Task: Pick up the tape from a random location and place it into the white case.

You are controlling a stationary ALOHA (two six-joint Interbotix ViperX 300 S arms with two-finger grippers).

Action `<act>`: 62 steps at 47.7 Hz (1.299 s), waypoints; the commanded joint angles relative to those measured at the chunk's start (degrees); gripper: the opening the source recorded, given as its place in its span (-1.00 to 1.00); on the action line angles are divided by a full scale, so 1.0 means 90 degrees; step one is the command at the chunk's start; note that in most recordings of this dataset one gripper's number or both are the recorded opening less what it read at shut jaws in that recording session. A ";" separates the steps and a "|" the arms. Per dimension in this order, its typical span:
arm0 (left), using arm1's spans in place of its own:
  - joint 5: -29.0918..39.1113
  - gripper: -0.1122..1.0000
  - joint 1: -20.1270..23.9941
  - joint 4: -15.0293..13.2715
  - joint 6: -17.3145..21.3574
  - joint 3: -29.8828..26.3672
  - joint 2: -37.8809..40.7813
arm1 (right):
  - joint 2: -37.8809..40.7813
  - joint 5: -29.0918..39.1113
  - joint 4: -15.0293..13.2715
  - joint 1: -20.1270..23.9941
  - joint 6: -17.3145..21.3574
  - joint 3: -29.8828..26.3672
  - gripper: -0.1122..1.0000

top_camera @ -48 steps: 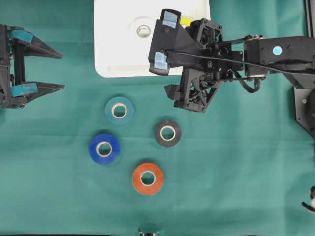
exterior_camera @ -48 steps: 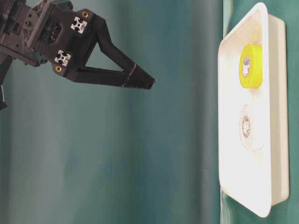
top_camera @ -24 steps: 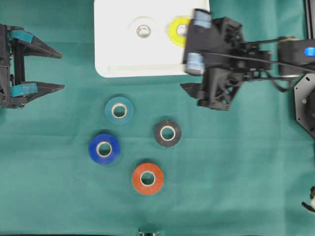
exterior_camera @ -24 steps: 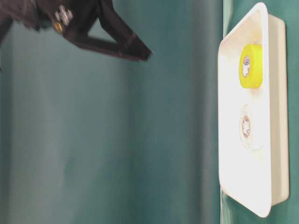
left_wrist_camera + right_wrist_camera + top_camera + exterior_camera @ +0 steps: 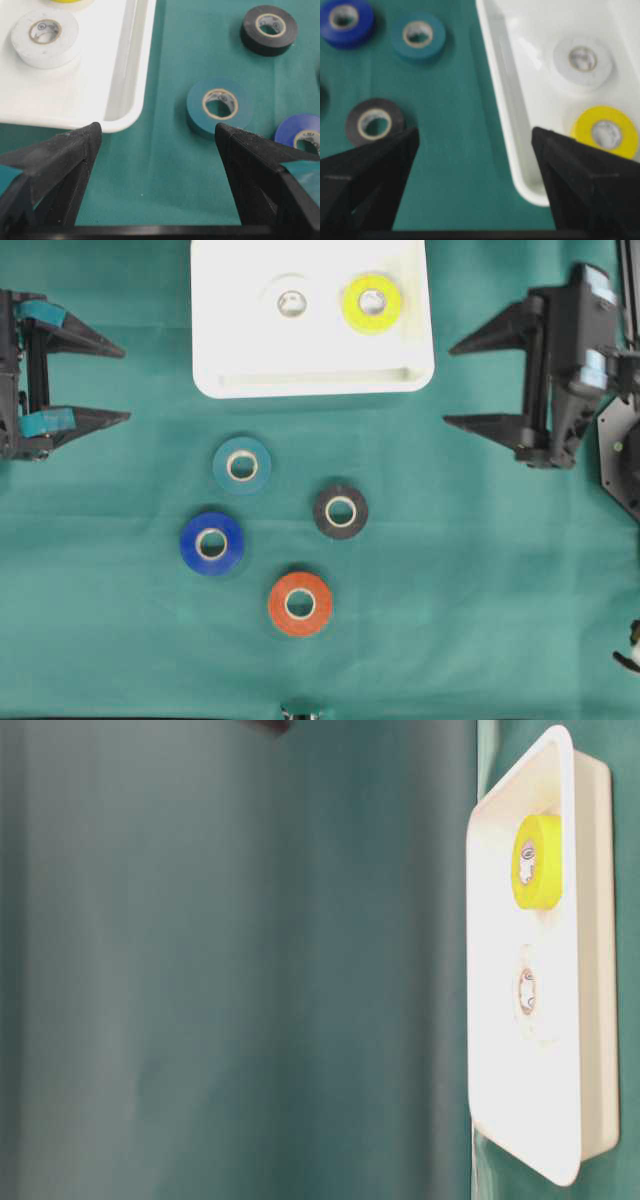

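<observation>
Yellow tape point(image 5: 372, 302) and white tape point(image 5: 291, 304) lie in the white case point(image 5: 310, 380); four rolls await you on the cloth. Left gripper point(image 5: 112, 383) and right gripper point(image 5: 462, 383) stand spread wide, empty.

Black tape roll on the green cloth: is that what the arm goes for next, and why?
Probably not. The right gripper is open and empty beside the white case, which already holds a yellow roll and a white roll. The black roll lies nearest it, but the arm is drawing back to the right, away from it.
</observation>
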 commanded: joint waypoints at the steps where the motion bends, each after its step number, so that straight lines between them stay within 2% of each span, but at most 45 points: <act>1: -0.0068 0.94 0.0020 -0.0010 0.0000 -0.0127 0.0010 | -0.0215 -0.0498 -0.0049 -0.0107 0.0010 0.0342 0.81; 13: -0.0068 0.94 0.0020 -0.0010 0.0059 -0.0127 0.0000 | -0.0420 -0.2197 -0.0039 -0.0342 0.0010 0.1719 0.81; 27: -0.0078 0.94 0.0010 -0.0010 0.0059 -0.0127 0.0000 | -0.0234 -0.3467 -0.0039 -0.0723 0.0010 0.2559 0.81; 54: -0.0088 0.94 -0.0010 -0.0010 0.0059 -0.0127 0.0000 | -0.0254 -0.3623 -0.0049 -0.0811 -0.0039 0.2607 0.81; 62: -0.0117 0.94 -0.0439 -0.0010 0.0010 -0.0137 0.0000 | -0.0254 -0.3613 -0.0049 -0.0820 -0.0039 0.2578 0.81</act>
